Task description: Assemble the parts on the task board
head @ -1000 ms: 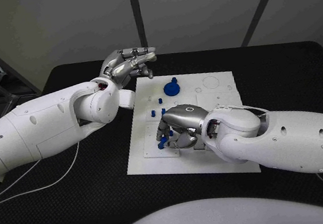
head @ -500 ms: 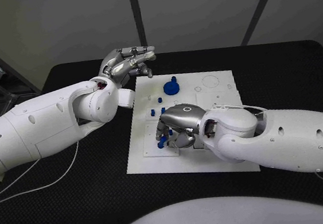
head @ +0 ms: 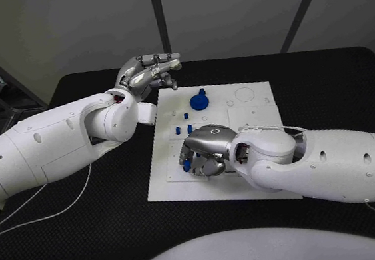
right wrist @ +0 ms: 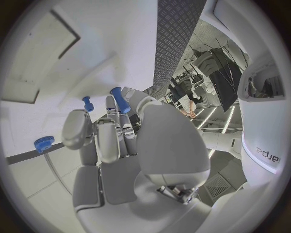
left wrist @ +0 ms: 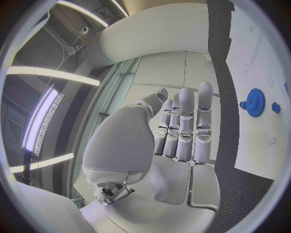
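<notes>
Head view: white rectangular task board (head: 253, 115) lies in the middle of the black bench (head: 337, 91). Left robot hand (head: 147, 73) hangs above the bench just beyond the board's far-left corner, fingers extended and slightly bent, nothing in them. Right robot hand (head: 206, 154) is low over the board's near-left part, fingers bent down around a small blue peg-shaped part (head: 187, 165) at the board's left edge. Blue gear-shaped part (head: 200, 101) stands on the far half of the board. A few small blue pegs (head: 183, 130) stand in the board between the gear and the right robot hand.

Left wrist view: left robot hand (left wrist: 172, 145) shows palm and fingers extended side by side, grasping nothing. Beyond the fingers, the blue gear-shaped part (left wrist: 256, 102) sits on the white board, a smaller blue piece (left wrist: 276, 107) just beside it.

Right wrist view: right robot hand (right wrist: 121, 141) has its fingertips loosely around the blue peg-shaped part (right wrist: 119, 100), which stands up between them. A second blue peg (right wrist: 88, 103) stands in the board near it. A blue round-headed part (right wrist: 43, 142) lies apart from both.
</notes>
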You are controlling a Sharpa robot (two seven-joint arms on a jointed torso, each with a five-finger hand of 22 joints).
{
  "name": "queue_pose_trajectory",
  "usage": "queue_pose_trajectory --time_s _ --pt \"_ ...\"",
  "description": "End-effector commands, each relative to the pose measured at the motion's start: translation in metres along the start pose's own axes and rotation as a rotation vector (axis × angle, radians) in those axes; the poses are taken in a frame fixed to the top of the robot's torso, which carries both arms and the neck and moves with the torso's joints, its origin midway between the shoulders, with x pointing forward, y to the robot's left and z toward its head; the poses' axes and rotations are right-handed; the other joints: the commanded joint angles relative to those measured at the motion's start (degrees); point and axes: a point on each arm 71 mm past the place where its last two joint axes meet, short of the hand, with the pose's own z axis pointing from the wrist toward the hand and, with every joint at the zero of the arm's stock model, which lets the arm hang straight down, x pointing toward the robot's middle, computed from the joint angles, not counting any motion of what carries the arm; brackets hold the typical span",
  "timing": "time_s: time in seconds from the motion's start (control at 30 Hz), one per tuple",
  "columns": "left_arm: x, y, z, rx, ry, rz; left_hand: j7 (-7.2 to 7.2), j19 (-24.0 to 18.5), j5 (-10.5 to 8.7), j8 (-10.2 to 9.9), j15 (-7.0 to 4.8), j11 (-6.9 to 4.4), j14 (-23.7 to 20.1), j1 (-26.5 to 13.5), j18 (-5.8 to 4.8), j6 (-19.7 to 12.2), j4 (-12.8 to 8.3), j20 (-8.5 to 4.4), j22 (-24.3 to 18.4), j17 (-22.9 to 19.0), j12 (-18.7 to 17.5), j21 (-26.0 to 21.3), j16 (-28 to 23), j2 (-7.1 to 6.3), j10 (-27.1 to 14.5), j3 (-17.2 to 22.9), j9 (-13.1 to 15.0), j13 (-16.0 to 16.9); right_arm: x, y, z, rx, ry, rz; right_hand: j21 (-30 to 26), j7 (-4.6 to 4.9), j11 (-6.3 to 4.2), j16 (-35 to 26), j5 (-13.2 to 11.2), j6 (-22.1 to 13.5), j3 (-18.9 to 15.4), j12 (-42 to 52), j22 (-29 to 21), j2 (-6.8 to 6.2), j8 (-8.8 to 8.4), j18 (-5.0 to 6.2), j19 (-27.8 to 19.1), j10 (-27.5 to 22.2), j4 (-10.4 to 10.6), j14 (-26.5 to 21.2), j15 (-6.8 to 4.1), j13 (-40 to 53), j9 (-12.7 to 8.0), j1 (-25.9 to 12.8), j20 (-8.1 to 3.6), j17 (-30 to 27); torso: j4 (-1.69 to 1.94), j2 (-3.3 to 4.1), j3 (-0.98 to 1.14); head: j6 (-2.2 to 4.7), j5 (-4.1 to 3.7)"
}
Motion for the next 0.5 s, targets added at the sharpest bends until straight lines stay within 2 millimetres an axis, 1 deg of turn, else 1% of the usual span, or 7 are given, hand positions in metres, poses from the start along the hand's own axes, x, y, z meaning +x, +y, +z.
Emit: queue_pose_trajectory --time_s 0.03,0.17,0.27,0.4,0.5 --pt "0.001 -0.001 0.0 0.004 0.013 -0.009 0.25 0.0 0.17 -0.1 -0.09 -0.09 -0.3 0.1 1.99 -0.2 0.0 0.13 -0.1 -0.1 0.2 -0.2 -0.1 0.6 -0.3 -0.2 -0.1 0.1 -0.002 0.001 0.0 -0.007 -0.024 -0.001 -0.5 -0.01 0.27 0.1 0.2 -1.1 -0.4 -0.3 -0.3 -0.43 -0.12 0.01 -0.2 -1.1 0.3 2.2 0.5 0.0 0.0 -0.4 0.6 -0.2 -0.02 0.01 0.02 0.09 -0.06" --pt "0.001 -0.001 0.001 0.004 0.013 -0.009 0.25 0.0 0.17 -0.1 -0.09 -0.09 -0.3 0.1 1.99 -0.2 0.0 0.13 -0.1 -0.1 0.2 -0.2 -0.1 0.6 -0.3 -0.2 -0.1 0.1 -0.005 0.0 -0.001 -0.008 -0.066 0.015 -1.1 -0.5 0.79 0.0 0.2 -3.9 -1.5 -0.1 -1.2 -0.84 -0.06 0.2 -0.8 -3.5 0.5 2.0 0.94 0.1 0.0 -0.6 0.98 -0.6 -0.03 0.01 0.02 0.16 -0.13" --pt "0.001 -0.001 0.0 0.003 0.013 -0.009 0.25 0.0 0.17 -0.1 -0.09 -0.09 -0.3 0.1 1.99 -0.2 0.0 0.13 -0.1 -0.1 0.2 -0.2 -0.1 0.6 -0.3 -0.2 -0.1 0.1 -0.009 -0.001 -0.004 -0.016 -0.122 0.037 -1.9 -0.62 1.11 -0.3 0.2 -5.1 -2.8 0.3 -2.3 -0.98 -0.03 0.43 -1.5 -5.4 0.5 1.8 1.18 0.1 0.0 -0.6 1.23 -1.2 -0.05 0.01 0.04 0.21 -0.2" --pt "0.0 -0.001 0.0 0.002 0.013 -0.009 0.25 0.0 0.17 -0.1 -0.09 -0.09 -0.3 0.1 1.99 -0.2 0.0 0.13 -0.1 -0.1 0.2 -0.2 -0.1 0.6 -0.3 -0.2 -0.1 0.1 -0.014 -0.002 -0.01 -0.032 -0.19 0.07 -2.5 -0.6 1.28 -0.6 0.4 -5.7 -3.9 0.9 -3.2 -0.94 0.05 0.63 -2.0 -6.7 0.4 1.7 1.32 0.2 0.1 -0.3 1.39 -1.8 -0.09 0.01 0.09 0.46 -0.27" --pt "0.0 -0.001 0.0 0.002 0.012 -0.008 0.25 0.0 0.17 -0.1 -0.09 -0.09 -0.3 0.1 1.99 -0.2 0.0 0.13 -0.1 -0.1 0.2 -0.2 -0.1 0.6 -0.3 -0.2 -0.1 0.1 -0.017 -0.005 -0.016 -0.038 -0.221 0.093 -2.6 -0.47 1.29 -0.7 0.5 -5.7 -4.4 1.3 -3.3 -0.96 0.1 0.65 -2.1 -6.9 0.4 1.6 1.35 0.2 0.1 -0.2 1.43 -1.9 -0.12 -0.02 0.07 0.53 -0.39"
